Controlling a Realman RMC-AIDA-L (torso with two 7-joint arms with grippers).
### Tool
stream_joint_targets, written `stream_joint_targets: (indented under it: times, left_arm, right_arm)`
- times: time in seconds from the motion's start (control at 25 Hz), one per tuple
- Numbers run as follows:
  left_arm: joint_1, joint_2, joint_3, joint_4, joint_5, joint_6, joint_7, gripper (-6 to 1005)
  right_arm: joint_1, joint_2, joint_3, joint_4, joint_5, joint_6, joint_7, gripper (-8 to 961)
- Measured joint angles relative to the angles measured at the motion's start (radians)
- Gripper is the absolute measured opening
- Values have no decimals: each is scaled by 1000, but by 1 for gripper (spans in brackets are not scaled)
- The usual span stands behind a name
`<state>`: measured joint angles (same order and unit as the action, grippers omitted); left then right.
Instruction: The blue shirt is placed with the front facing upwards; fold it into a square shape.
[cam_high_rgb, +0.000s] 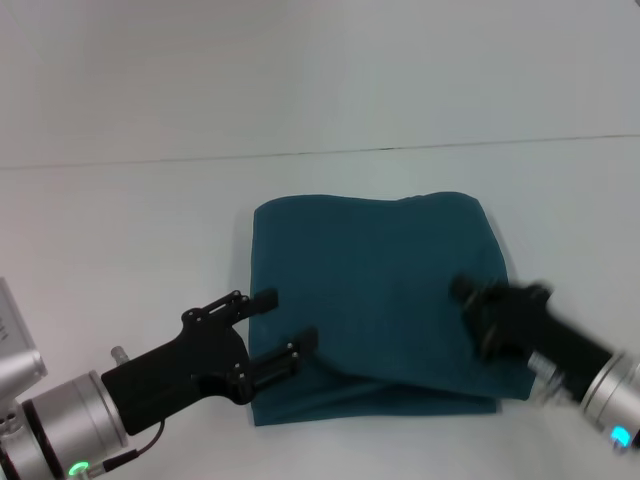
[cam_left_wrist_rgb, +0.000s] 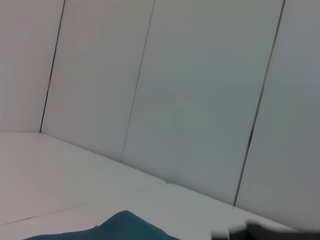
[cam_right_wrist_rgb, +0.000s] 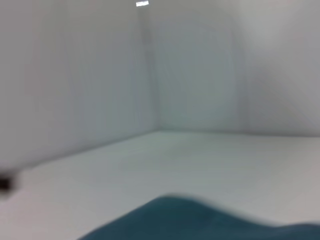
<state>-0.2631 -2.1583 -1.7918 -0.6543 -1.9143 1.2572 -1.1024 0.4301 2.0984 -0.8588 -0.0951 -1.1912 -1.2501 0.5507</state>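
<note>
The blue shirt (cam_high_rgb: 370, 290) lies folded into a rough square on the white table, plain teal side up, no print showing. My left gripper (cam_high_rgb: 283, 322) hovers open at the shirt's near left edge, its two fingers apart with nothing between them. My right gripper (cam_high_rgb: 478, 305) is over the shirt's near right part, blurred, so its fingers cannot be read. A strip of the shirt (cam_left_wrist_rgb: 120, 227) shows in the left wrist view, and another edge of the shirt (cam_right_wrist_rgb: 200, 220) shows in the right wrist view.
The white table (cam_high_rgb: 120, 240) runs back to a white wall (cam_high_rgb: 320, 70). Panelled wall sections (cam_left_wrist_rgb: 190, 100) fill the left wrist view. A dark bit of the other arm (cam_left_wrist_rgb: 260, 232) shows at that view's edge.
</note>
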Motion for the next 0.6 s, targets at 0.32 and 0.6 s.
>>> stream_joint_targets:
  times: [0.32,0.6]
  left_arm:
    - [-3,0,1,-3,0,2,2,718]
    - [-9,0,7,-2,0,4,3,719]
  right_arm:
    - [-10,3,18,186,-32,-52,-259,-1]
    - [-39,4,145,224,-30,0,-260,-1]
